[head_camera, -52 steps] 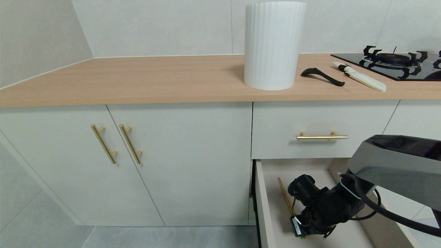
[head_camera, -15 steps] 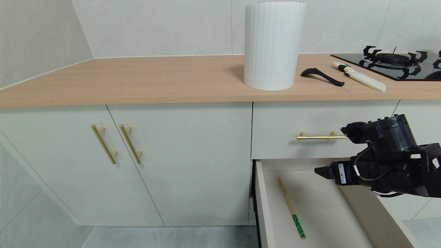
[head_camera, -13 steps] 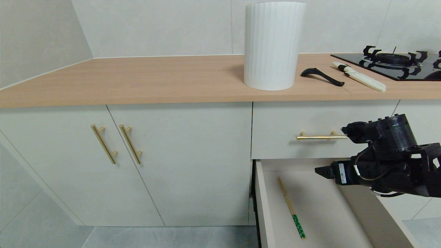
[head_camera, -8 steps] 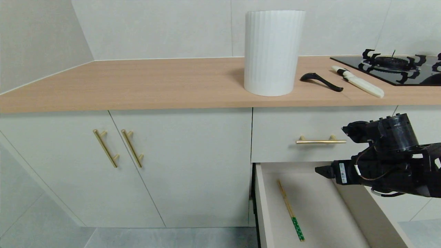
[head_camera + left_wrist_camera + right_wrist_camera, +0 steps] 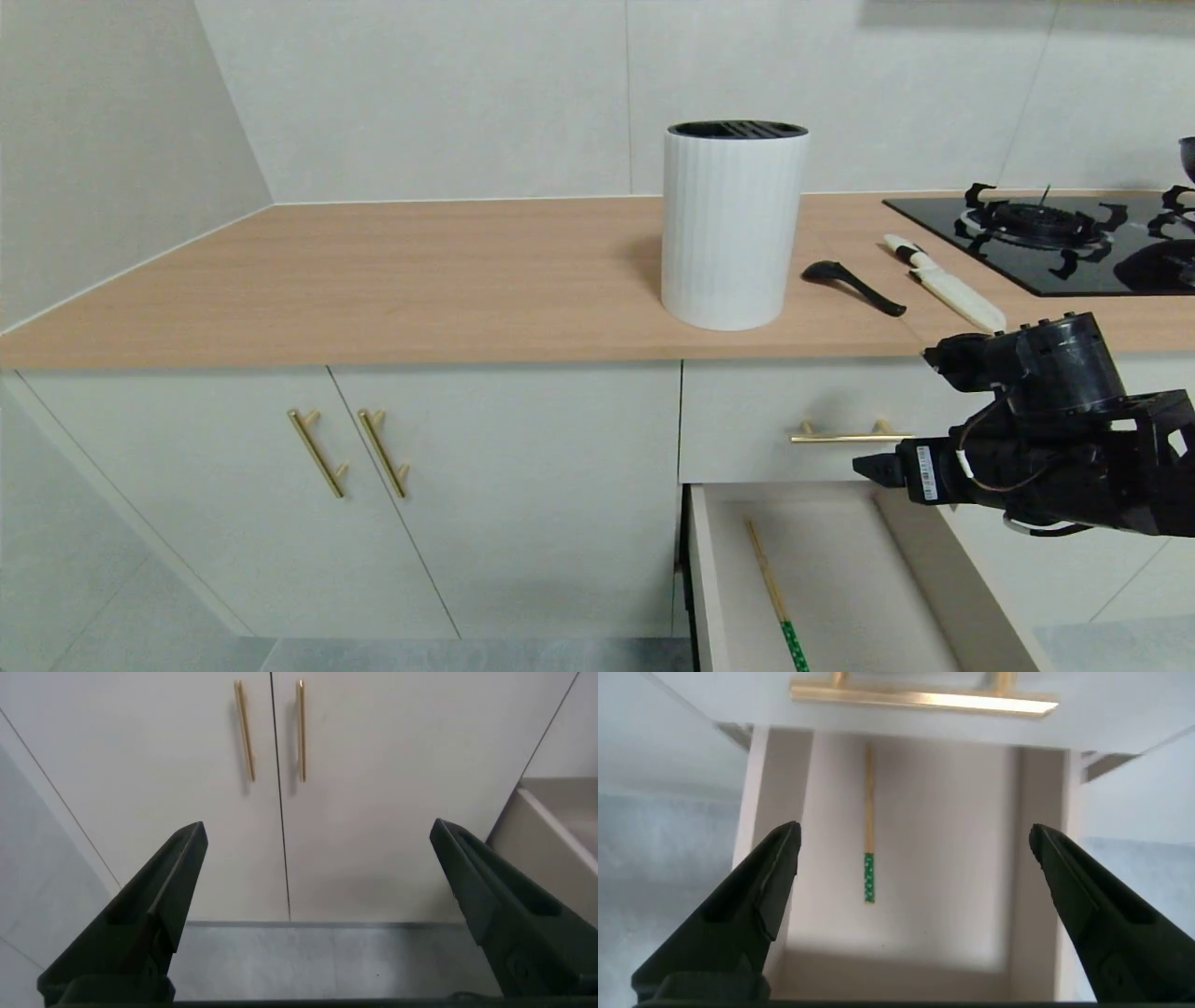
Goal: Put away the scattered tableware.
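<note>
Over the drawer (image 5: 707, 579) holding chopsticks (image 5: 767, 583), right claw (image 5: 870, 465) gapes empty; left claw (image 5: 318, 838) gapes too.

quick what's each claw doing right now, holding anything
Left claw: open, holding nothing.
Right claw: open, holding nothing, over the open drawer where the chopsticks lie.

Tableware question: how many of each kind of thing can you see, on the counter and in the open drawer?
Knife: 1
Black spoon: 1
Chopstick set: 1
White holder: 1
Total: 4
</note>
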{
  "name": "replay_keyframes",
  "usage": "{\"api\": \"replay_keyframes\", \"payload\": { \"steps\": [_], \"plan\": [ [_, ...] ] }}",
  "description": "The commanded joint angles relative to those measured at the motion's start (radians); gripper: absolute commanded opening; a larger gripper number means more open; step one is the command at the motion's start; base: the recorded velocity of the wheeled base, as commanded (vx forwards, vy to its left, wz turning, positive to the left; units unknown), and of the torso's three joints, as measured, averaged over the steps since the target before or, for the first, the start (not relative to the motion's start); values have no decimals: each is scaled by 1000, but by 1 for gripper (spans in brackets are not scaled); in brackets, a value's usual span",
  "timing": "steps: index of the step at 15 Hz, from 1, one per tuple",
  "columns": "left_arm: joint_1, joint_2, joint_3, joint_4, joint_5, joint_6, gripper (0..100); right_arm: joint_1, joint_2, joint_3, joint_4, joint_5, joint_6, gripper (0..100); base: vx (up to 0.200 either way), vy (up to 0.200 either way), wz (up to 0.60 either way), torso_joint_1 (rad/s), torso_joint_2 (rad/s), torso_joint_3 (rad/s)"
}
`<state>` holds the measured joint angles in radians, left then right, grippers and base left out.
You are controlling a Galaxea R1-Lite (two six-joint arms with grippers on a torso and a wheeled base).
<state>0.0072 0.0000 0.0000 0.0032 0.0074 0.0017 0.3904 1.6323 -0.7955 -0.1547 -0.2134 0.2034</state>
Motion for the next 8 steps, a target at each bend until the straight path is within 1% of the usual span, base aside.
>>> {"api": "replay_keyframes", "payload": {
  "steps": [1,8],
  "plan": [
    [0,2,0,0,0,0,100,-1,7,-1,0,0,-1,100,0,0,0,178,-471,-290],
    [0,2,0,0,0,0,100,1,23,2,0,-1,-13,100,0,0,0,201,-481,-286]
  ]
}}
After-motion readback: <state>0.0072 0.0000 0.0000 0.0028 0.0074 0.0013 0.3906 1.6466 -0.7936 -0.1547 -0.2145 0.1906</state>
